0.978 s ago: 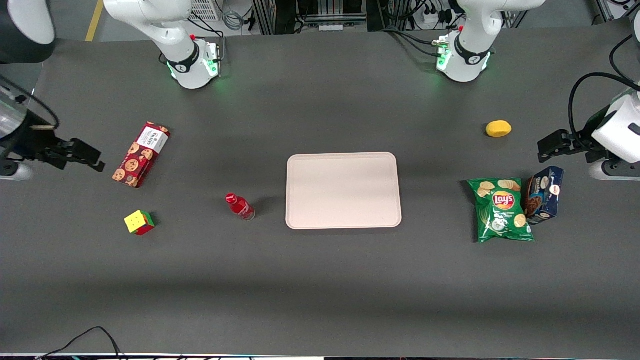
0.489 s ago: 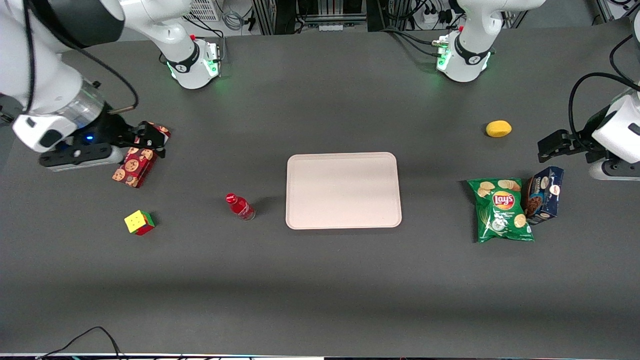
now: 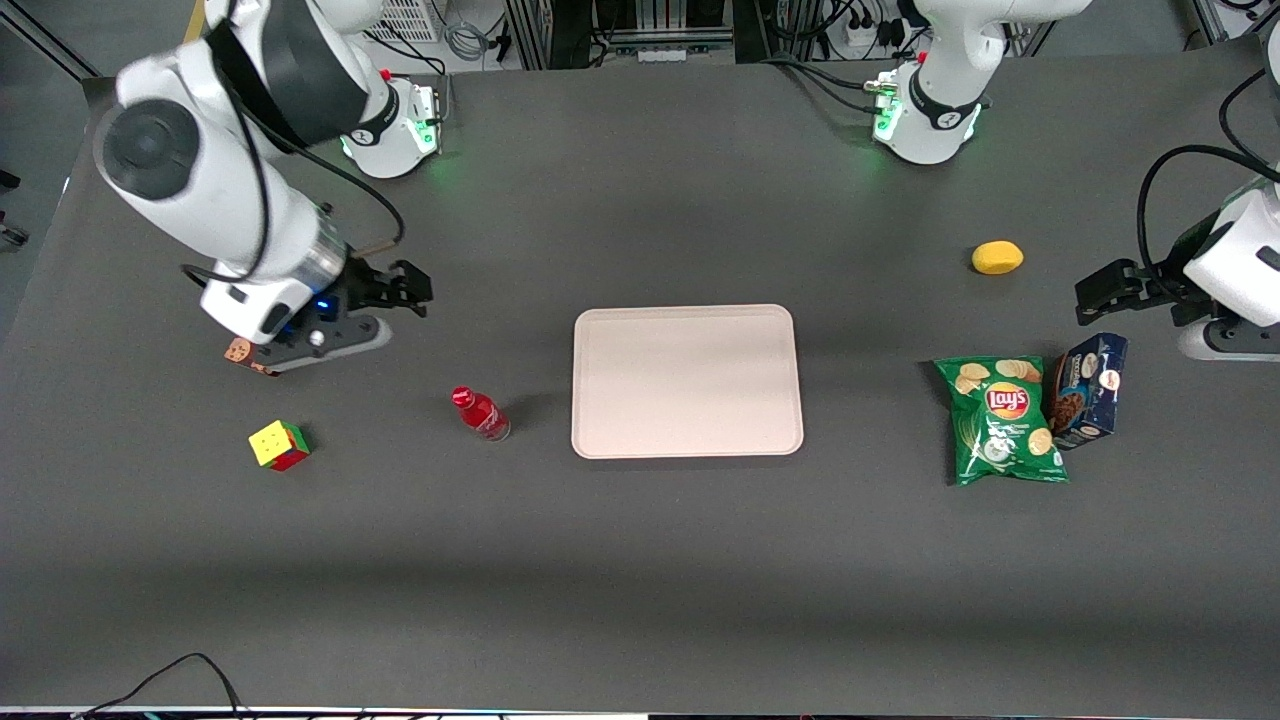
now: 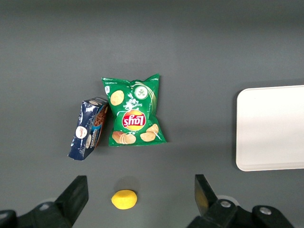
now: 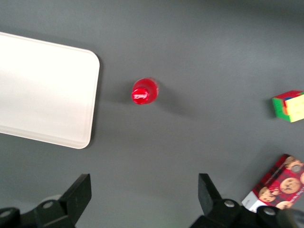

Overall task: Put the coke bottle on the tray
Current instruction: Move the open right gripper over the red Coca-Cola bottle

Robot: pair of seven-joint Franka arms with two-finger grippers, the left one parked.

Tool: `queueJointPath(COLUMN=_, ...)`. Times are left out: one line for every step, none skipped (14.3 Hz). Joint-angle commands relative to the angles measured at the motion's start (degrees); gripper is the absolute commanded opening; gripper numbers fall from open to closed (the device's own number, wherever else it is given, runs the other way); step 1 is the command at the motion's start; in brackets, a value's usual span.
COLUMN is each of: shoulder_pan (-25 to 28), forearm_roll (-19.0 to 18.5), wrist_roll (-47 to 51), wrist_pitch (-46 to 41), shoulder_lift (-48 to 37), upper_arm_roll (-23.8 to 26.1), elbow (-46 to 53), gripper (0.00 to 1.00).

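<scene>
The coke bottle (image 3: 480, 413) is small and red with a red cap; it stands upright on the dark table close beside the tray (image 3: 686, 380), toward the working arm's end. The wrist view looks straight down on the coke bottle (image 5: 144, 92), with the pale tray (image 5: 42, 90) next to it. My right gripper (image 3: 410, 290) hovers above the table, farther from the front camera than the bottle and well apart from it. In the wrist view the gripper (image 5: 145, 194) stands open with only bare table between its fingers.
A colour cube (image 3: 279, 445) and a red cookie box (image 5: 278, 183), mostly hidden under my arm in the front view, lie toward the working arm's end. A chips bag (image 3: 1003, 420), a blue box (image 3: 1088, 390) and a lemon (image 3: 997, 257) lie toward the parked arm's end.
My right arm has swung in from the table's end, passing over the cookie box toward the bottle and tray. The bottle and tray have not moved.
</scene>
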Motion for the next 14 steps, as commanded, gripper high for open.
queueJointPath(shoulder_pan=0.06, forearm_roll=0.37, wrist_roll=2.83, wrist_pitch=2.22, shoulder_lift=4.93, upper_arm_roll=1.32, elbow=1.20, gripper=1.00)
queueJointPath(shoulder_pan=0.06, forearm_roll=0.19, wrist_roll=2.65, wrist_pitch=2.66, shoulder_lift=6.25, upper_arm_roll=1.32, elbow=1.20, gripper=1.00)
queueJointPath(shoulder_pan=0.23, forearm_roll=-0.07, wrist_roll=2.65, wrist_pitch=3.62, shoulder_lift=7.74, upper_arm_roll=1.32, elbow=1.03, gripper=1.00)
queueJointPath(shoulder_pan=0.32, forearm_roll=-0.07, wrist_roll=2.65, wrist_pitch=4.50, shoulder_lift=8.97, upper_arm_roll=1.41, elbow=0.85, gripper=1.00)
queueJointPath(shoulder_pan=0.41, forearm_roll=-0.07, wrist_roll=2.65, wrist_pitch=5.81, shoulder_lift=9.94, upper_arm_roll=1.33, elbow=0.50, gripper=1.00)
queueJointPath(shoulder_pan=0.41, forearm_roll=-0.07, wrist_roll=2.91, wrist_pitch=7.74, shoulder_lift=10.21, upper_arm_roll=1.41, elbow=-0.63, gripper=1.00)
queueJointPath(shoulder_pan=0.41, forearm_roll=-0.07, wrist_roll=3.18, wrist_pitch=9.68, shoulder_lift=10.22, upper_arm_roll=1.41, elbow=-1.86, gripper=1.00)
queueJointPath(shoulder_pan=0.41, forearm_roll=-0.07, wrist_roll=3.35, wrist_pitch=11.26, shoulder_lift=10.48, upper_arm_roll=1.41, elbow=-2.74, gripper=1.00)
queueJointPath(shoulder_pan=0.41, forearm_roll=-0.07, wrist_roll=3.27, wrist_pitch=12.41, shoulder_lift=11.09, upper_arm_roll=1.41, elbow=-3.19, gripper=1.00)
queueJointPath(shoulder_pan=0.41, forearm_roll=-0.16, wrist_roll=3.27, wrist_pitch=12.77, shoulder_lift=11.88, upper_arm_roll=1.41, elbow=-3.19, gripper=1.00)
queueJointPath(shoulder_pan=0.41, forearm_roll=-0.16, wrist_roll=3.18, wrist_pitch=13.03, shoulder_lift=12.67, upper_arm_roll=1.41, elbow=-3.19, gripper=1.00)
queueJointPath(shoulder_pan=0.49, forearm_roll=-0.42, wrist_roll=2.83, wrist_pitch=13.47, shoulder_lift=13.11, upper_arm_roll=1.41, elbow=-3.19, gripper=1.00)
queueJointPath(shoulder_pan=0.49, forearm_roll=-1.04, wrist_roll=2.83, wrist_pitch=13.65, shoulder_lift=13.55, upper_arm_roll=1.41, elbow=-3.28, gripper=1.00)
queueJointPath(shoulder_pan=0.49, forearm_roll=-1.56, wrist_roll=2.91, wrist_pitch=13.91, shoulder_lift=13.82, upper_arm_roll=1.41, elbow=-3.19, gripper=1.00)
